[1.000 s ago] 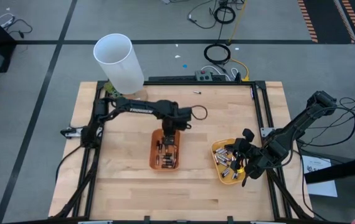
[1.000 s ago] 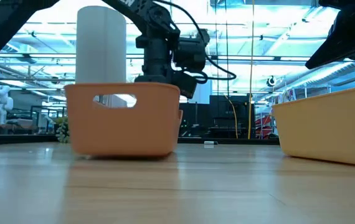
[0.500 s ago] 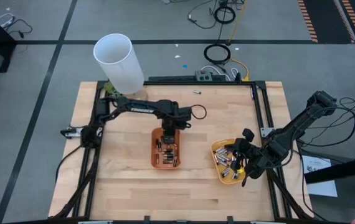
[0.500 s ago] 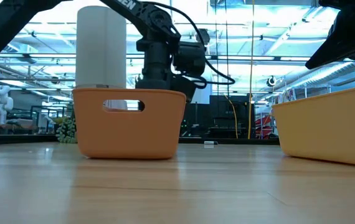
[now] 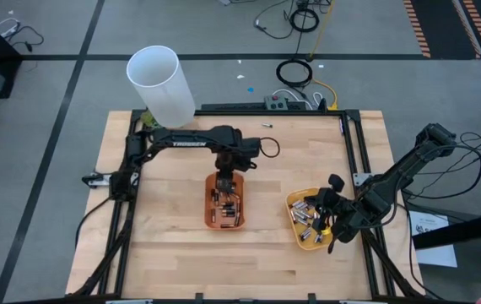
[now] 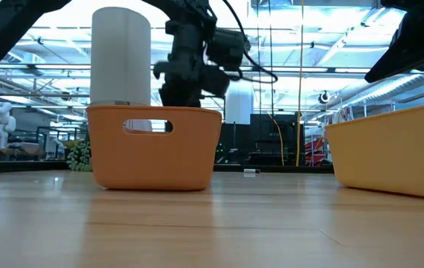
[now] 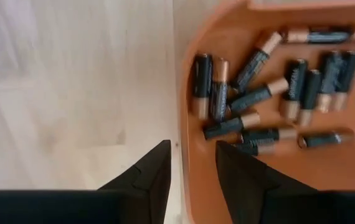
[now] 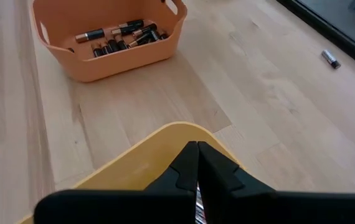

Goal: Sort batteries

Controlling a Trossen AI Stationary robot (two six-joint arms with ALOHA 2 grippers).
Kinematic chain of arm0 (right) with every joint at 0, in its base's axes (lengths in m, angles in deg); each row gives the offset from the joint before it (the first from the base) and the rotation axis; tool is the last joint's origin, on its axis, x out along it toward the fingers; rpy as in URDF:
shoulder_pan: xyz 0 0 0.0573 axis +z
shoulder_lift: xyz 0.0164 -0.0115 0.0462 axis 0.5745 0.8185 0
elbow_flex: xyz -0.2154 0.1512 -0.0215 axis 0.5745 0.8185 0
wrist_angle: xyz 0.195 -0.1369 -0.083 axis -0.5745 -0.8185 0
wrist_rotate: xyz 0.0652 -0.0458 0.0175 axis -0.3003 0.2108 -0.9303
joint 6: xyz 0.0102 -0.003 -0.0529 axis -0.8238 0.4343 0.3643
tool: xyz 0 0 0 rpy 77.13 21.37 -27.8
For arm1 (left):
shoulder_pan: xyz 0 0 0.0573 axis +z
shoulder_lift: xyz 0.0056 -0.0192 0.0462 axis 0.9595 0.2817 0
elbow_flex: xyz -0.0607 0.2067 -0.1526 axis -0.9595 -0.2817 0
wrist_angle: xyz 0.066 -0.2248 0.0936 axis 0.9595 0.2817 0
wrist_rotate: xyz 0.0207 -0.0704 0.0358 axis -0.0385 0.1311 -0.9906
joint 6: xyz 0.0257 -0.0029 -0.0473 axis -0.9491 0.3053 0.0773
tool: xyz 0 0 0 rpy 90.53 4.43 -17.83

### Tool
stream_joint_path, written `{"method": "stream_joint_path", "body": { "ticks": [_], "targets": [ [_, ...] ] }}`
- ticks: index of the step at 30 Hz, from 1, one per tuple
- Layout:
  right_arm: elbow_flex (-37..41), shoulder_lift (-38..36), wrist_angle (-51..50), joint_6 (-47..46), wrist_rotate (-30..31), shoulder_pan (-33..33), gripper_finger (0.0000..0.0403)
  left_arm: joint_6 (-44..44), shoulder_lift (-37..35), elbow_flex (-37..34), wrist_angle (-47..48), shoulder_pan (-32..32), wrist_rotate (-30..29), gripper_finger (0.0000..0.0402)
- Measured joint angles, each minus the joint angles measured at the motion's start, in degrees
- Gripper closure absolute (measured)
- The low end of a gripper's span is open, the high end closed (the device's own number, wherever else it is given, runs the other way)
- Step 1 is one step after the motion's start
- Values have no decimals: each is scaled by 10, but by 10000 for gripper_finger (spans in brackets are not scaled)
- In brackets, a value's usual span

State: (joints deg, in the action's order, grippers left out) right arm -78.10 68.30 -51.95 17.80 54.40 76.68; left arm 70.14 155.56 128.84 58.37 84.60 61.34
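- Since the earlier frame the left gripper [image 5: 226,163] has risen and partly opened at the far end of the orange tray [image 5: 208,213], and the tray, tilted a second ago, sits flat on the wooden table [image 5: 164,253].
- Nearest in the left wrist view, the two dark fingers [image 7: 149,174] stand parted with nothing between them, straddling the far-end rim of the orange tray.
- Just beyond those fingers, dark batteries with coppery ends [image 7: 246,99] lie loose on the tray floor, apart from the gripper and not held.
- Sorting looks partly done: the orange tray holds only the dark coppery cells, as far as can be seen.
- Well to the right, the yellow tray [image 5: 294,230] holds a heap of mostly silvery batteries [image 5: 310,221], so any dark ones among them are left to move.
- At that tray's edge the right gripper [image 8: 195,163] waits, fingers pressed shut on nothing.
- Farthest back stands a tall white tube [image 5: 161,84], and one stray cell [image 8: 330,58] lies on the table.
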Motion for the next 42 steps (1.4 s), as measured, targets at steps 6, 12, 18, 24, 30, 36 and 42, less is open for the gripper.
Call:
{"method": "stream_joint_path", "body": {
  "ticks": [6,12,18,24,30,36,42],
  "targets": [
    [-7,-4,2,69,-11,-26,401,-5,-51,6,20,10,0,267],
    [-35,-8,-3,189,-150,-132,360,-4,-161,-14,-13,21,8,267],
    [-40,-8,-13,344,-245,-237,283,11,-328,-171,-188,17,26,267],
    [-40,10,-36,454,-346,-328,242,44,-498,-418,-443,-15,42,267],
    [-40,53,-28,522,-435,-372,242,45,-614,-594,-696,-36,39,267],
    [-40,129,-10,560,-454,-389,247,46,-647,-688,-845,-39,39,267],
    [-40,212,39,567,-465,-399,249,30,-647,-699,-873,-39,39,267]
  ]
}}
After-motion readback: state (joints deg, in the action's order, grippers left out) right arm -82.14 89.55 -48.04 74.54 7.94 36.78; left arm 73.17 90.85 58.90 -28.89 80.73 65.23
